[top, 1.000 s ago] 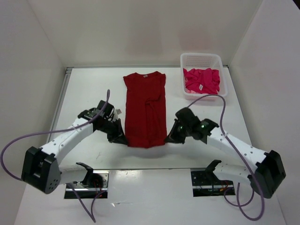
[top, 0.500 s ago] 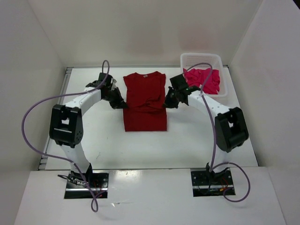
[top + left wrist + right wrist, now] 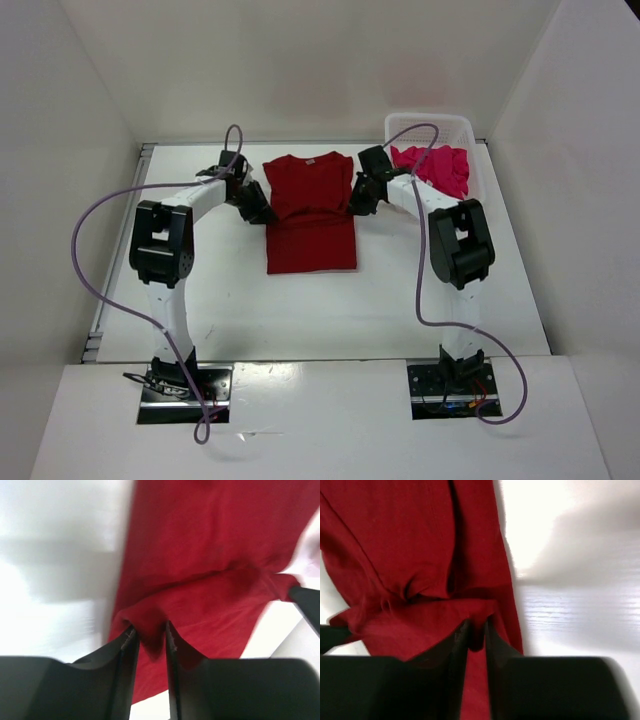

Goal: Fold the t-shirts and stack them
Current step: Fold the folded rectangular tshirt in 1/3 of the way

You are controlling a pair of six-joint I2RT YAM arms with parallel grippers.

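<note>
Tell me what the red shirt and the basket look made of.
Red shirt: soft, matte knit cloth, probably cotton jersey; it creases and bunches into folds. Basket: white plastic, stiff by the look of it, going by its moulded open-lattice walls.

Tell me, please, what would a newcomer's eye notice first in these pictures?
The dark red t-shirt, half folded at the table's middle, stands out first. The left gripper and right gripper flank it, each pinching its cloth. A pink shirt lies in the white basket, far right.
</note>
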